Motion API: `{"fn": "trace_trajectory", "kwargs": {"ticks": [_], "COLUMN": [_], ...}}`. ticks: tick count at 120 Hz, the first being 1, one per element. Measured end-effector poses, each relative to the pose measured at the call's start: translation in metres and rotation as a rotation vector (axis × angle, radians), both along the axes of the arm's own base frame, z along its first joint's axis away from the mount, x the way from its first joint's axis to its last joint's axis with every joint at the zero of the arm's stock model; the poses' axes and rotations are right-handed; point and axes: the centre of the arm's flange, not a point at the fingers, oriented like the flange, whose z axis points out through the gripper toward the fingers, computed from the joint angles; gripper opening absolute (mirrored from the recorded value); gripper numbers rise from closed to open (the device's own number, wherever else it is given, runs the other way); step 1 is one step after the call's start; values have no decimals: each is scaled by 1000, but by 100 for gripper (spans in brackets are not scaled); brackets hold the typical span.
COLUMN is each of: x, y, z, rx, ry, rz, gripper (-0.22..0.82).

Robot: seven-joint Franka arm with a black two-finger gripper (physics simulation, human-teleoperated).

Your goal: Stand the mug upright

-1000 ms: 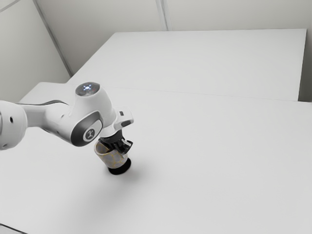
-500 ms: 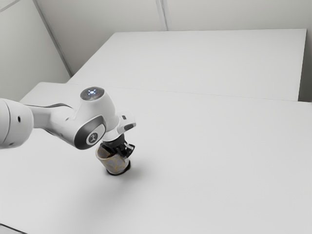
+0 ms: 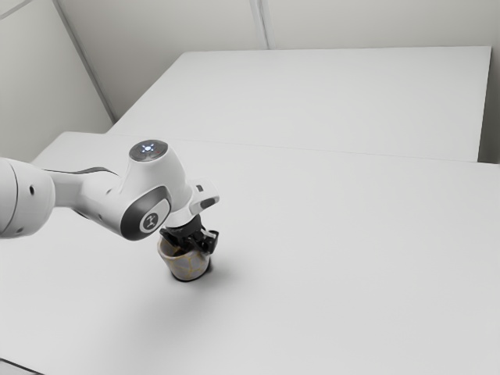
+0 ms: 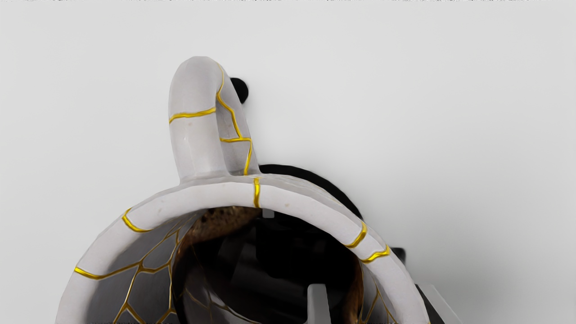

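Leaning mug [image 3: 189, 266], mouth angled upward

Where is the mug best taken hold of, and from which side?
I would take the mug by its rim, away from the handle, coming from above: it opens upward, and the rim looks thin enough to straddle.

Plain pale grey walls, with a lighter strip running down the back one [image 3: 260, 23]. The tabletop [image 3: 351, 258] was basically white, with another white table [image 3: 336, 98] right behind it. Lighting was pretty soft, just some blurry shadow on the tabletop.
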Motion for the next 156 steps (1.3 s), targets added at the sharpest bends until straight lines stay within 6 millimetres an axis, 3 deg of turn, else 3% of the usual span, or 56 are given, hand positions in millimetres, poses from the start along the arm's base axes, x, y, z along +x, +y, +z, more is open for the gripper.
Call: {"fn": "trace_trajectory", "kwargs": {"ticks": [20, 47, 64, 95, 156], "x": [1, 5, 13, 41, 80], "y": [-4, -6, -8, -19, -19], "z": [10, 38, 63, 141, 250], "rx": [-1, -2, -7, -36, -80], "ry": [-22, -63, -54, 15, 74], "rz": [-10, -12, 2, 31, 49], "gripper": [39, 52, 55, 58, 59]}}
